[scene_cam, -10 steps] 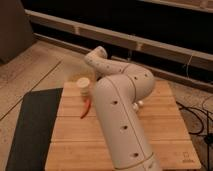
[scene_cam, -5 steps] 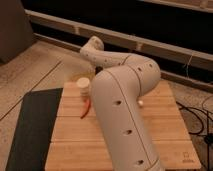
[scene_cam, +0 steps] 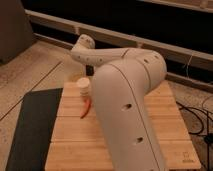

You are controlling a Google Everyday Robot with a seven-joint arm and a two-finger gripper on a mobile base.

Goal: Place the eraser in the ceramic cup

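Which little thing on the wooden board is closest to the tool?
The cream ceramic cup: it stands upright just beneath the tool, while the thin red thing lies farther toward the camera.

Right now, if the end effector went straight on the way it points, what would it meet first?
Probably the ceramic cup. The end effector, mostly hidden behind the arm, seems to point down just above it; depth is unclear, so it might instead reach the wooden table.
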